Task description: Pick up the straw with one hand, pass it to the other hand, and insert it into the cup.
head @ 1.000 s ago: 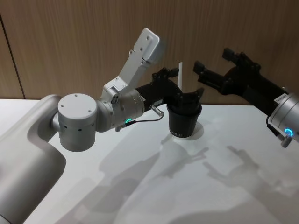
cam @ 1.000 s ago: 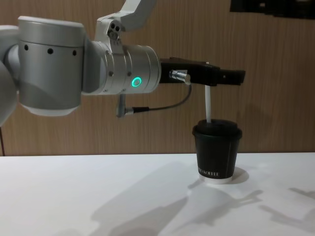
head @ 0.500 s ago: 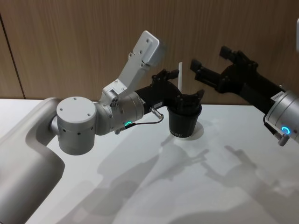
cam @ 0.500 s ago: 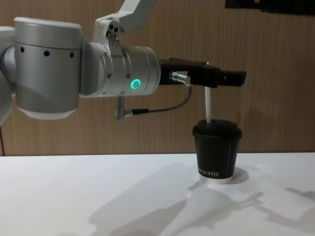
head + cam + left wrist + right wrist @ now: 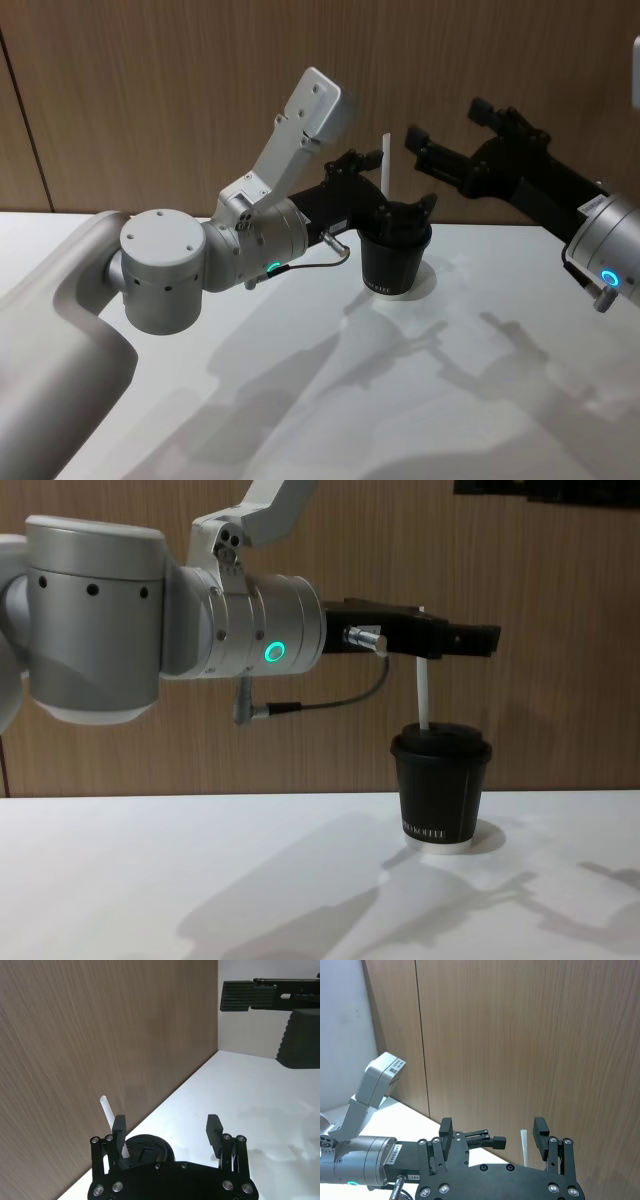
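Spread wide, the jaws of the left gripper (image 5: pixel 166 1132) sit above the level of the cup's lid, and the straw (image 5: pixel 424 693) passes behind one finger without being pinched, as the left wrist view shows. The straw stands nearly upright with its lower end already in the lid of the cup (image 5: pixel 440 790), which rests on the white table (image 5: pixel 200 880) right of centre and toward the far wall. Judging from this, the insertion itself looks done and the step in hand is the release and retreat. To do it well, the left gripper should pull straight back toward the left, level with the table, keeping its fingers apart so neither one drags the straw sideways or tips the light paper cup. Because the straw passes behind one finger, a slow start matters; a quick pull could flick it out of the lid. Lifting slightly before backing away may also keep the finger off the straw's side. The right gripper (image 5: pixel 452 150), its jaws also apart, hangs high to the right of the cup and well clear of it, so it need not move. Whether the straw reaches the bottom of the cup cannot be told from these views.
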Available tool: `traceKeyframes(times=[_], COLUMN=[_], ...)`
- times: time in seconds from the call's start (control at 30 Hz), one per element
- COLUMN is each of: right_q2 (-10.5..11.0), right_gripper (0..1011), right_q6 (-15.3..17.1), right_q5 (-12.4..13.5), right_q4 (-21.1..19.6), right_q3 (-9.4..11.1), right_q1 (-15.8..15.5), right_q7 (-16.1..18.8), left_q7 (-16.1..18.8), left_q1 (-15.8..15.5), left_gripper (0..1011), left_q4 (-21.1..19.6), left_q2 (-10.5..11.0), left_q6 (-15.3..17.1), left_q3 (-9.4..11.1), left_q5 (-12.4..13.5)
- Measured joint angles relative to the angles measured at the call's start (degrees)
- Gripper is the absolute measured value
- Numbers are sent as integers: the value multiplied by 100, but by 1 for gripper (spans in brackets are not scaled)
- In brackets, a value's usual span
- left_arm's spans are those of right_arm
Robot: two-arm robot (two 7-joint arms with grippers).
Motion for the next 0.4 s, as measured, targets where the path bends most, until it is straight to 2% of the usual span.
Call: traceKeyframes(times=[0.4], right_q2=[-3], right_gripper=[1001], right_q6=[8], right_q5=[2], right_q4=[-7], right_q3=[-6], right_q1=[7], right_q7=[-6], left_q7=[1], left_q1=[8], left_gripper=[1003], left_q4=[-14], left_q2=[6], left_q6=[3], left_q3=[0], left_q5=[4])
